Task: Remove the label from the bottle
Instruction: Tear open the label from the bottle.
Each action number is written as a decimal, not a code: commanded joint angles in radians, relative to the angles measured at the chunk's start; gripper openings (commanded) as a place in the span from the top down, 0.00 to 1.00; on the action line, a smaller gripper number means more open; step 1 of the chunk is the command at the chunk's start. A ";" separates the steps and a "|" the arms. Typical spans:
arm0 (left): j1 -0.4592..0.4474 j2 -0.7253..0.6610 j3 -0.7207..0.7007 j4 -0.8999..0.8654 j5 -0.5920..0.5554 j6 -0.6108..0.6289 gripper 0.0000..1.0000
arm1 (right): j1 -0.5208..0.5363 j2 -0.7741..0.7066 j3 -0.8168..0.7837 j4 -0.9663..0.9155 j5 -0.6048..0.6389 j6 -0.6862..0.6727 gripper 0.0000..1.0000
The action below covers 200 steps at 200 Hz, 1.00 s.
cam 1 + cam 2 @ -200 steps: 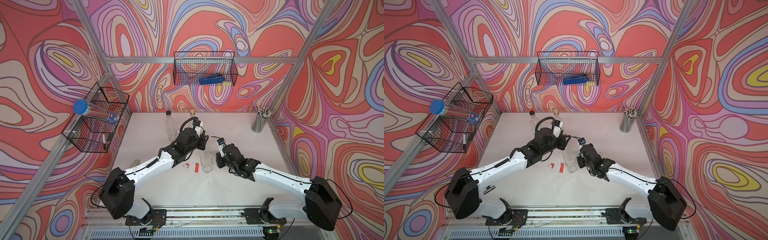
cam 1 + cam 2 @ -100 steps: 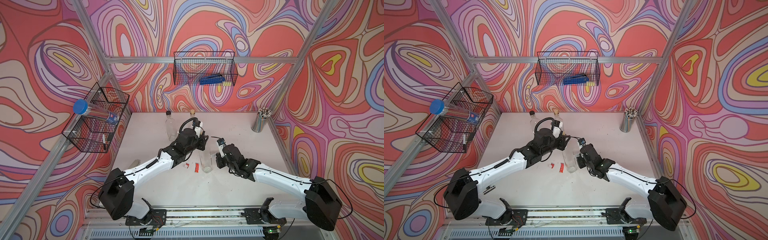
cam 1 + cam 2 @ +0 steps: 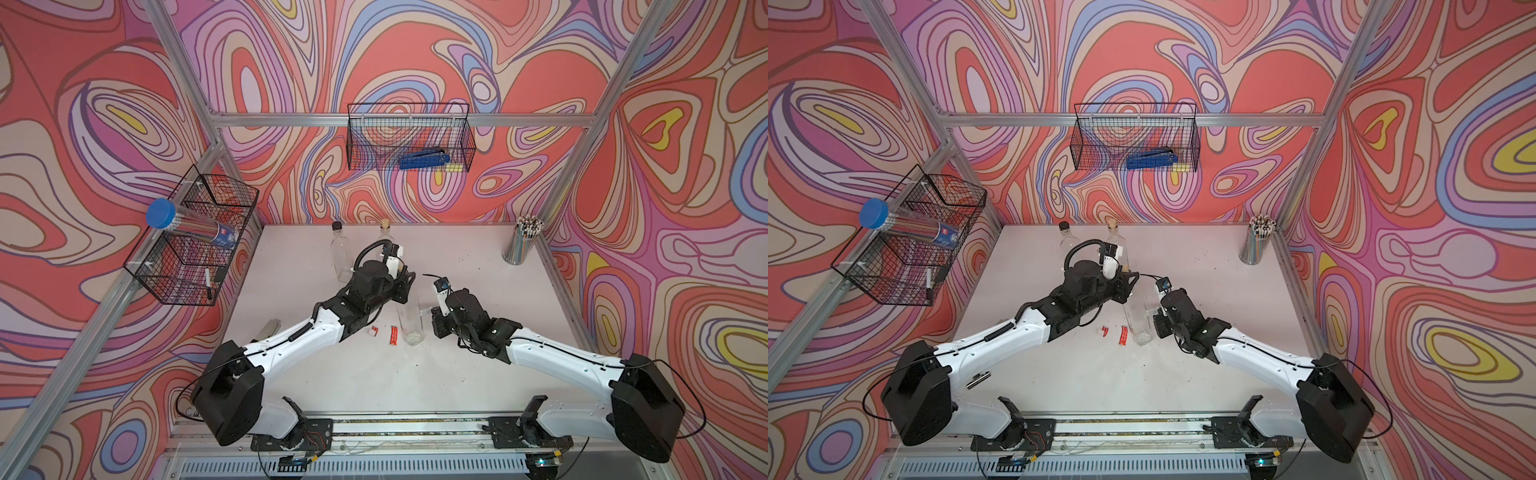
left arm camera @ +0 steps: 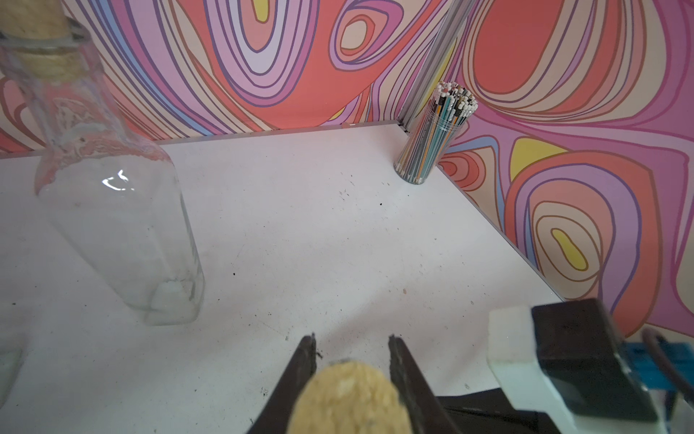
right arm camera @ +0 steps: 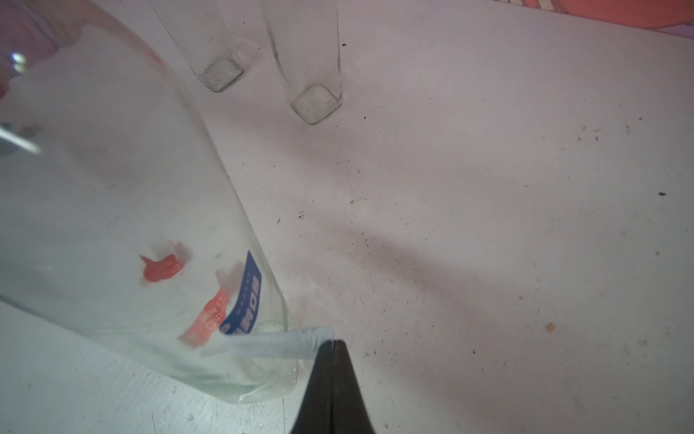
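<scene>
A: So, is there any writing to read?

B: Only a little. In the right wrist view a blue label (image 5: 244,300) with white capitals sits low on the bottle (image 5: 112,188). It is seen backwards through the glass, and I cannot make out the word. The tube (image 3: 195,226) in the side basket (image 3: 174,291) carries a blue sticker, too small to read.

A: Counts?

B: Three clear bottles show in both top views. The bottle stands mid-table, its base on the table (image 3: 374,382) between the two arms. A black-capped bottle (image 3: 341,257) and a corked bottle (image 3: 385,237) stand near the back edge. Two red scraps (image 3: 393,335) lie just beside the bottle's base. There are two wire baskets, and the rear basket (image 3: 374,145) holds a blue tool (image 3: 424,160). One cup of pencils (image 3: 519,245) stands in the far corner.

A: And the claws?

B: The left gripper (image 4: 351,340) is clamped on the bottle's cork (image 4: 349,394). The right gripper (image 5: 332,347) is pinched tight on a pale label strip (image 5: 274,344) that runs from its tips back to the glass near the blue label.

A: Anything changed over the last second?

B: No. Arms, bottle and scraps sit where they were.
</scene>
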 commanded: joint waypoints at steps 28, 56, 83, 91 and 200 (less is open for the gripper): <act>0.000 -0.002 -0.048 -0.054 -0.030 0.072 1.00 | -0.010 -0.021 -0.014 -0.023 0.013 0.008 1.00; 0.000 -0.007 -0.058 -0.041 -0.031 0.074 1.00 | -0.011 -0.022 -0.016 -0.025 0.013 0.008 1.00; 0.000 -0.006 -0.066 -0.025 -0.022 0.085 1.00 | -0.010 -0.024 -0.016 -0.024 -0.008 0.008 1.00; 0.000 -0.006 -0.068 -0.020 -0.019 0.088 1.00 | -0.011 -0.029 -0.019 -0.021 -0.014 0.009 1.00; 0.000 -0.016 -0.135 0.089 0.020 0.151 1.00 | -0.010 -0.093 -0.012 -0.046 -0.172 -0.016 0.99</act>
